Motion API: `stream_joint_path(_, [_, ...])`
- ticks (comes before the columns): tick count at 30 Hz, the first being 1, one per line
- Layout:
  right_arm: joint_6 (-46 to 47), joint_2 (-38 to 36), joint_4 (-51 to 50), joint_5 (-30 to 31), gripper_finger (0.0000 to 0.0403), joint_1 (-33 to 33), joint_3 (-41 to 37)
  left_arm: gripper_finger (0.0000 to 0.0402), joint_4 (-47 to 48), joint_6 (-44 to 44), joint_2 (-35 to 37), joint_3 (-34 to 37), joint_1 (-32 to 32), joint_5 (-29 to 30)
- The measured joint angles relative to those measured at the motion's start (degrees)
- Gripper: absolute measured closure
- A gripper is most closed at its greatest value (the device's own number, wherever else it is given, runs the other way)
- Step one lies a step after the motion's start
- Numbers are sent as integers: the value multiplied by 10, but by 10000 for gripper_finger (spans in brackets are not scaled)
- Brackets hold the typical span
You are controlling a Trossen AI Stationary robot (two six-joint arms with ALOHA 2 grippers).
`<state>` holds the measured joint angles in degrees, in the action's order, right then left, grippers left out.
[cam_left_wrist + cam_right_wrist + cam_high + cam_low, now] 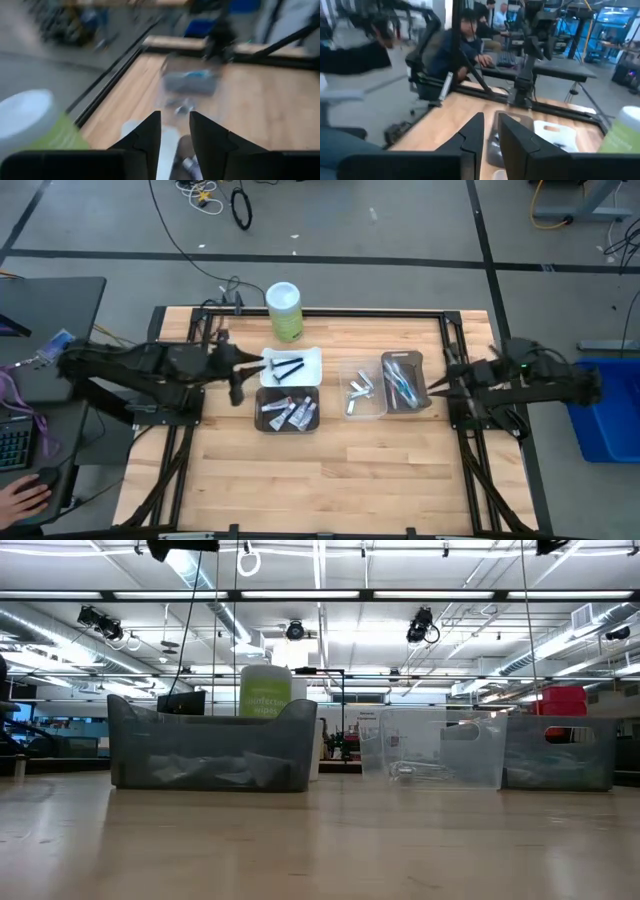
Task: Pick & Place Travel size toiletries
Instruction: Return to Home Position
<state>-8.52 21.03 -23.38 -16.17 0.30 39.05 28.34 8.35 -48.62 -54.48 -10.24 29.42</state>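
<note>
The left tool sits at the end of its arm just beside the left edges of the white tray and the dark grey bin. In its wrist view its two fingers stand a narrow gap apart with nothing between them. The right tool is at the right side of the desk, just beside the grey bin, and its fingers are likewise slightly parted and empty. All the toiletries lie in the four containers grouped at the middle of the desk. The dark razors lie in the white tray. The white toothpaste tubes lie in the dark grey bin below it. The small silvery nail clippers lie in the clear tray. The blue toothbrushes lie in the grey bin. A tall green-and-white canister stands at the far edge of the desk, behind the white tray. A person's hand rests near a keyboard off the desk's left side, and the right wrist view shows a seated person beyond the desk.
</note>
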Motion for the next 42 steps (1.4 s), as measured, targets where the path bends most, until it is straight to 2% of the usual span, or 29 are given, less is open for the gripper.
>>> stream_joint_path(3, [19, -43, -36, -1, 340, 0, 0, 296, -103, -61, 68, 88, 0, -56])
stream_joint_path(7, [20, -91, -30, -4, 341, 0, -18, 301, -238, -119, 152, 208, 7, -120])
stream_joint_path(10, [20, -121, -31, -10, 340, 0, -53, 306, -322, -134, 211, 289, 19, -144])
stream_joint_path(16, [21, -160, 81, -35, 343, 0, -131, 315, -359, -128, 335, 397, 46, -156])
stream_joint_path(25, [22, -170, 156, -35, 344, 0, -228, 330, -353, -144, 487, 478, 51, -151])
stream_joint_path(35, [27, -171, 225, -35, 344, 0, -305, 342, -375, -128, 484, 540, 51, -125])
stream_joint_path(42, [35, -171, 275, -35, 344, 0, -352, 345, -357, -118, 483, 540, 51, -127])
